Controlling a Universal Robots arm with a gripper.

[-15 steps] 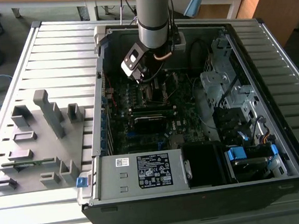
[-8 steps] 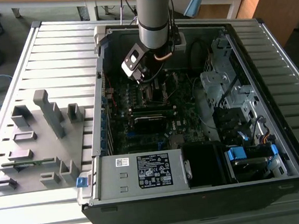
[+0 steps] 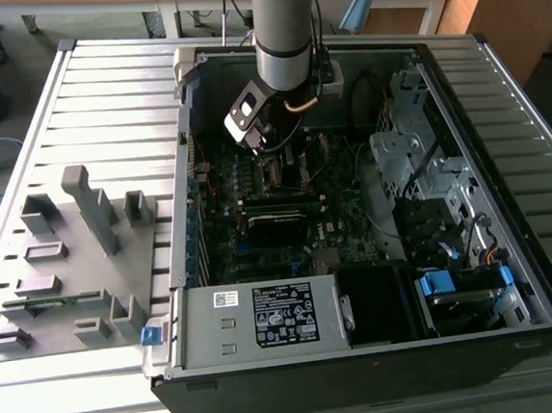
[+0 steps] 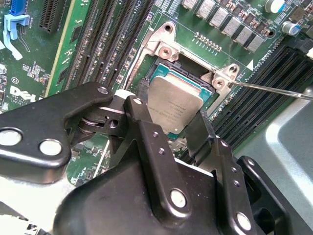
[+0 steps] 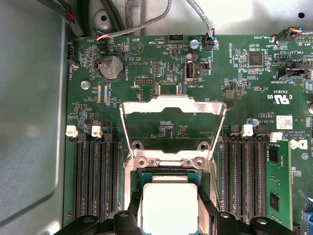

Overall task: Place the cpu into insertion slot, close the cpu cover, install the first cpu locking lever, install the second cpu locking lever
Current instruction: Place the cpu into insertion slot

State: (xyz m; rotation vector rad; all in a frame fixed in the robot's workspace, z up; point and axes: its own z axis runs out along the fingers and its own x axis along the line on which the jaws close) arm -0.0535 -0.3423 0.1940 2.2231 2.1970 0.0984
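The cpu (image 4: 173, 103), a small square chip with a dull silver top, lies level in the insertion slot (image 4: 168, 70) on the green motherboard (image 5: 146, 54). My gripper (image 4: 171, 106) straddles it, one black finger (image 4: 141, 93) against each of two opposite edges, shut on it. In the first wrist view the cpu (image 5: 168, 203) sits between the fingertips (image 5: 131, 216). The cpu cover (image 5: 173, 104), a thin silvery frame, stands swung open beyond the slot. A thin locking lever (image 4: 274, 91) sticks out beside the slot. In the exterior view the gripper (image 3: 263, 151) reaches down into the open computer case (image 3: 514, 273).
Black memory slots (image 5: 95, 181) flank the slot, with one green memory module (image 5: 276, 188) seated. A power supply (image 3: 276, 318) and drive cage (image 3: 412, 156) crowd the case. A grey fixture plate (image 3: 67, 254) lies on the table at the exterior view's left.
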